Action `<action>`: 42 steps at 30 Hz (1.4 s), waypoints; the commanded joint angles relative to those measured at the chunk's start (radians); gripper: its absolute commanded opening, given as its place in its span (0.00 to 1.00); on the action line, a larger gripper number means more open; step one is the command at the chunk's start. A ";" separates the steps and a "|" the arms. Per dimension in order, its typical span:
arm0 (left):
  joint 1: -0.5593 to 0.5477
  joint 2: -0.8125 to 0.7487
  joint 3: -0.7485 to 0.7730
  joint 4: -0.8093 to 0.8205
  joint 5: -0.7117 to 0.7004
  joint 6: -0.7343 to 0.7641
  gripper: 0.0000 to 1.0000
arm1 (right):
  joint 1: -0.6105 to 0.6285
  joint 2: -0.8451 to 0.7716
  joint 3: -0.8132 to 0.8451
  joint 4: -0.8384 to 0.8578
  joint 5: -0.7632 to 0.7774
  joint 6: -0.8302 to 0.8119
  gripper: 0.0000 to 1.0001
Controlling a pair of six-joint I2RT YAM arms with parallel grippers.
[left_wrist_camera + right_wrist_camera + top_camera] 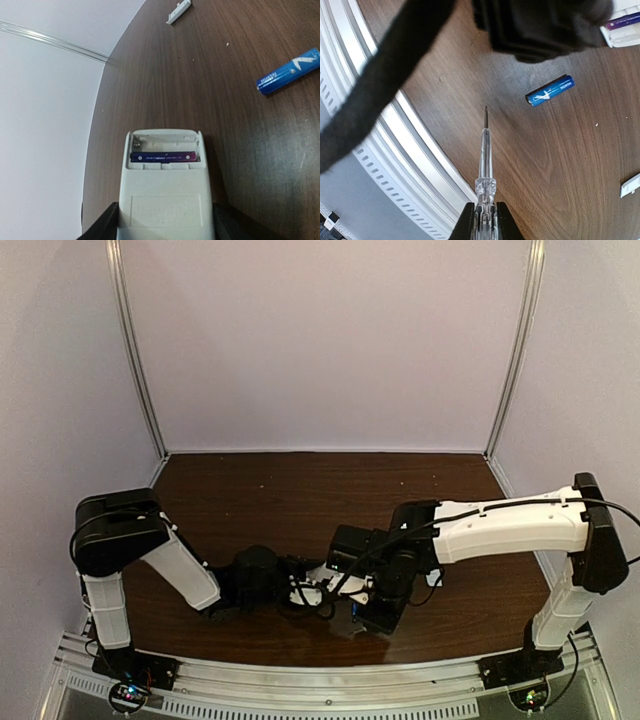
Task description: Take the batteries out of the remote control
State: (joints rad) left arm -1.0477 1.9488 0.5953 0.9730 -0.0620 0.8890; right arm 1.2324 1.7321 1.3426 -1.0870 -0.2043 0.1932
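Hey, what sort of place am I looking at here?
Probably a robot test booth, not a home: a wooden table boxed in by plain pale walls on aluminium posts, with two arms bolted to a metal rail.

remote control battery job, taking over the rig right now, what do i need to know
Left tool: shut on the remote control, battery bay open and facing up.
Right tool: shut on the screwdriver, tip clear of the remote.
Done: the cover is off and lies on the table. One loose battery is out, lying on the table beside the remote.
Left: the second battery sits in the bay, with the slot next to it empty. Pry it out.
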 commanded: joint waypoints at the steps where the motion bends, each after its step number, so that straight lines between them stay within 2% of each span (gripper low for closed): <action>1: 0.003 -0.042 0.001 0.015 0.061 -0.052 0.00 | -0.019 -0.053 0.033 -0.009 0.091 0.037 0.00; 16: 0.075 -0.108 0.084 -0.245 0.287 -0.225 0.00 | -0.075 -0.241 -0.019 0.088 0.275 0.138 0.00; 27: 0.110 -0.102 0.116 -0.356 0.467 -0.241 0.00 | -0.081 -0.450 -0.157 0.258 0.375 0.181 0.00; 36: 0.121 -0.061 0.137 -0.374 0.488 -0.269 0.00 | -0.082 -0.572 -0.282 0.411 0.402 0.180 0.00; 42: 0.122 -0.033 0.146 -0.388 0.507 -0.296 0.06 | -0.080 -0.619 -0.325 0.473 0.405 0.185 0.00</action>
State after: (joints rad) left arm -0.9344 1.8835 0.7151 0.5930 0.4072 0.6243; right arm 1.1542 1.1522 1.0470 -0.6888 0.1658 0.3668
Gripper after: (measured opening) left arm 0.562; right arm 0.136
